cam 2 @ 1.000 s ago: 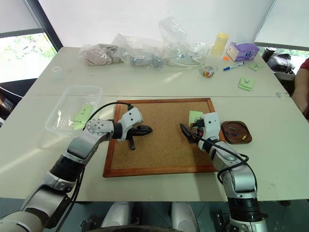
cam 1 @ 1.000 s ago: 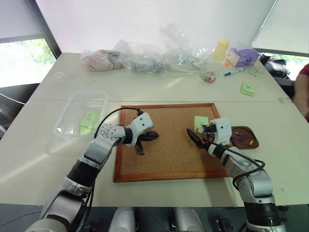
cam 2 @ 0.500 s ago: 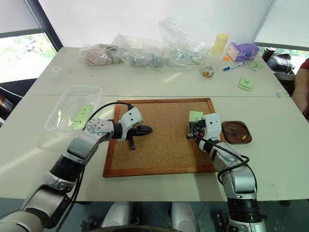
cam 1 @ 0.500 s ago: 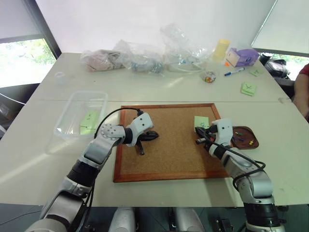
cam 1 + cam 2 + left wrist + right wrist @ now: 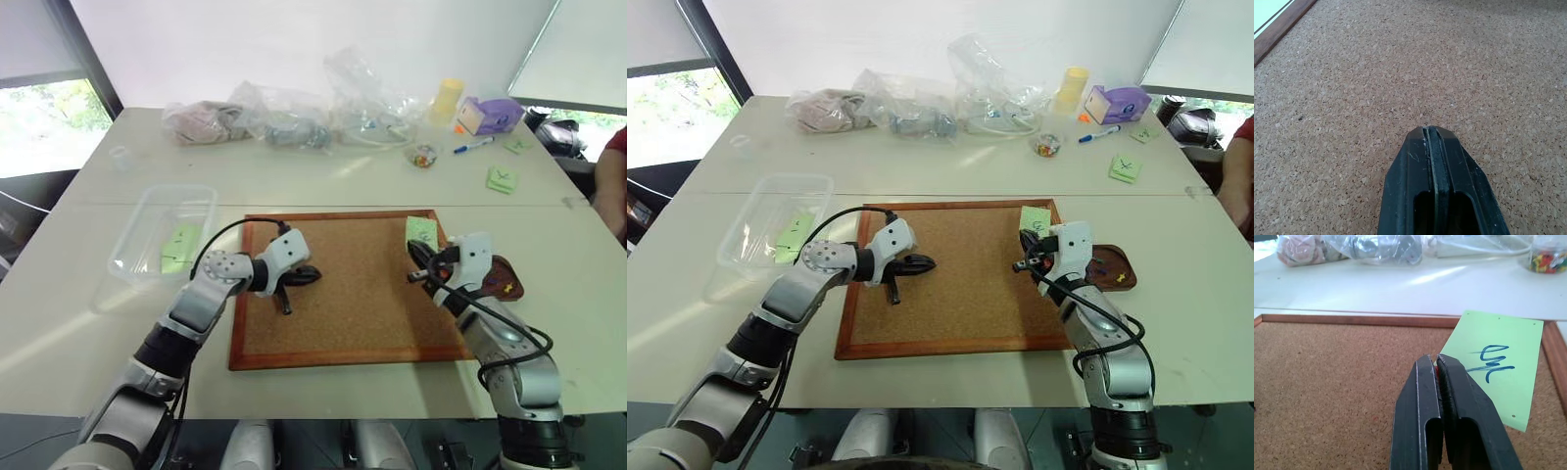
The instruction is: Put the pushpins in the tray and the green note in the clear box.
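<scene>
The green note (image 5: 1498, 362) with its dark scribble sits at the corkboard's (image 5: 343, 294) far right corner, its far edge over the wooden frame. My right gripper (image 5: 1437, 363) is shut just in front of the note, with a sliver of a red pushpin (image 5: 1437, 370) between its fingertips. Behind that gripper the dark-brown tray (image 5: 507, 281) is partly hidden, with a yellow pushpin (image 5: 1120, 278) in it. The clear box (image 5: 157, 235) stands left of the board with a green note (image 5: 181, 247) inside. My left gripper (image 5: 1430, 131) is shut and empty, low over the board's left part.
Clear plastic bags (image 5: 284, 117) lie along the table's far side. Also there are a small cup of coloured pins (image 5: 423, 155), a yellow cup (image 5: 449, 98), a purple box (image 5: 490, 116), a blue pen (image 5: 475, 145) and loose green notes (image 5: 503, 179). A person's sleeve (image 5: 615, 157) is at the right edge.
My right gripper went from open to shut, then rose and drew toward the board's far right corner. The green note shifted the same way. The left arm stayed still.
</scene>
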Available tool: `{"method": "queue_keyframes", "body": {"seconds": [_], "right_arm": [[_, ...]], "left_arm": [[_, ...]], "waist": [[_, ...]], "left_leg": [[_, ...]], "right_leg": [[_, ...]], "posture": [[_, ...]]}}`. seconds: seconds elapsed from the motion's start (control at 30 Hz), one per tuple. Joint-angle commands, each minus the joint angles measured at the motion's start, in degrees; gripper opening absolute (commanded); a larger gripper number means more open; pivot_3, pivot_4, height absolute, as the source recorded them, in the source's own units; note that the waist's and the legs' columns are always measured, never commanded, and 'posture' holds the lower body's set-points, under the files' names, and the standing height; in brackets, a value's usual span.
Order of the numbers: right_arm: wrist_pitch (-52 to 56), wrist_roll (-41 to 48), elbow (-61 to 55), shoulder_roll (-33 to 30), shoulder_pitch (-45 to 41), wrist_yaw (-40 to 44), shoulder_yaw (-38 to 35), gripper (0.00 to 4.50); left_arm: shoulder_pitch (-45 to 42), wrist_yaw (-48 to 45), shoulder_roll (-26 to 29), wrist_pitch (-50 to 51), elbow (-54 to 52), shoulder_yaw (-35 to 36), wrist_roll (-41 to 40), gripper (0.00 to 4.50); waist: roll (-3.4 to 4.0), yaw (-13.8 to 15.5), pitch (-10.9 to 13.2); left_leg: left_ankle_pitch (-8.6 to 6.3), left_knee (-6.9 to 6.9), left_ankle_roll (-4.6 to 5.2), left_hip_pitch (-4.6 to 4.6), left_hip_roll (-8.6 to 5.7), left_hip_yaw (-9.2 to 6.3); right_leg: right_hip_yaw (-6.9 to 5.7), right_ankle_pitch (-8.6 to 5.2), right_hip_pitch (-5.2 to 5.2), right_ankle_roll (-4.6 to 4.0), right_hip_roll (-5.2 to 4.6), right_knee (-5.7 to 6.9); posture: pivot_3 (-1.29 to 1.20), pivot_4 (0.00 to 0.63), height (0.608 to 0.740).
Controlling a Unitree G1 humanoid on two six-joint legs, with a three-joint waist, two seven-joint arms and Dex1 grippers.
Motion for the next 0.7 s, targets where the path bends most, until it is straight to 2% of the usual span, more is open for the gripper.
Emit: {"method": "queue_keyframes", "body": {"seconds": [0.03, 0.1, 0.13, 0.17, 0.27, 0.4, 0.47, 0.57, 0.7], "right_arm": [[-1.35, 0.48, -2.96, 0.00, 0.35, -0.06, -1.12, 0.07], [-1.32, 0.55, -3.26, -0.17, 0.59, -0.05, -1.24, 0.07], [-1.15, 0.62, -3.83, -0.37, 0.80, -0.07, -1.37, 0.07], [-0.86, 0.75, -4.75, -0.70, 1.05, -0.03, -1.56, 0.02], [0.46, 1.42, -8.20, -2.04, 1.50, 0.26, -2.24, 0.00], [2.94, 2.60, -13.10, -4.40, 1.73, 0.70, -3.06, 0.00], [4.10, 3.38, -14.80, -5.01, 1.66, 0.62, -3.49, 0.00], [6.33, 4.99, -19.04, -6.71, 1.08, 0.94, -3.93, 0.00], [8.37, 6.16, -21.90, -8.03, -0.03, 0.85, -3.77, 0.00]], "left_arm": [[0.53, -1.01, 0.02, 1.29, 1.10, -0.93, -0.23, 0.00], [-0.03, -0.99, -1.26, 2.39, 0.76, 1.25, -2.76, 0.00], [-1.24, -1.48, -2.74, 5.88, -0.37, 4.42, -7.07, 0.00], [-2.99, -2.24, -4.30, 9.64, -1.75, 8.28, -12.50, 0.33], [-9.18, -2.16, -7.27, 19.47, -2.36, 17.66, -24.11, 1.47], [-17.27, 2.74, -10.71, 26.52, 3.86, 25.66, -31.43, 3.35], [-19.78, 4.81, -11.98, 28.39, 6.34, 27.23, -32.91, 4.36], [-26.67, 12.43, -16.60, 33.17, 18.47, 29.65, -32.93, 4.44], [-31.32, 11.36, -19.78, 35.63, 27.64, 31.21, -35.14, 4.44]], "waist": [[0.00, 0.01, 0.00], [0.00, 0.01, 0.00], [0.00, 0.06, 0.00], [0.01, 0.14, 0.02], [-0.08, 0.27, 0.11], [-0.10, -0.04, 0.12], [-0.10, -0.05, 0.12], [-0.15, 0.13, 0.15], [-0.21, 0.05, 0.18]], "left_leg": [[0.00, 0.00, 0.00, 0.00, 0.00, 0.00], [0.00, 0.00, 0.00, 0.00, 0.00, 0.00], [0.00, 0.00, 0.00, -0.01, 0.00, 0.00], [0.00, 0.01, 0.00, -0.02, 0.00, 0.00], [0.01, 0.14, 0.00, -0.36, -0.01, -0.08], [0.01, 0.17, 0.00, -0.50, -0.19, -0.11], [0.01, 0.13, 0.00, -0.45, -0.20, -0.13], [0.02, 0.12, -0.01, -0.43, -0.21, -0.17], [0.02, 0.13, -0.01, -0.48, -0.33, -0.22]], "right_leg": [[0.00, 0.00, 0.00, 0.00, 0.00, 0.00], [0.00, 0.00, 0.00, 0.00, 0.00, 0.00], [0.00, 0.00, 0.00, 0.00, 0.00, 0.00], [0.00, 0.00, 0.00, 0.00, -0.01, 0.00], [-0.05, 0.04, -0.23, 0.08, -0.02, 0.01], [-0.07, 0.09, -0.36, 0.17, -0.01, 0.04], [-0.07, 0.07, -0.34, 0.22, 0.00, 0.04], [-0.07, 0.06, -0.33, 0.23, 0.04, 0.07], [-0.09, 0.06, -0.32, 0.24, 0.01, 0.01]], "posture": [[0.00, 0.150, 0.737], [0.00, 0.150, 0.737], [0.00, 0.150, 0.737], [0.00, 0.150, 0.737], [0.00, 0.150, 0.737], [0.00, 0.150, 0.737], [0.00, 0.150, 0.737], [0.00, 0.150, 0.737], [0.00, 0.150, 0.737]]}}
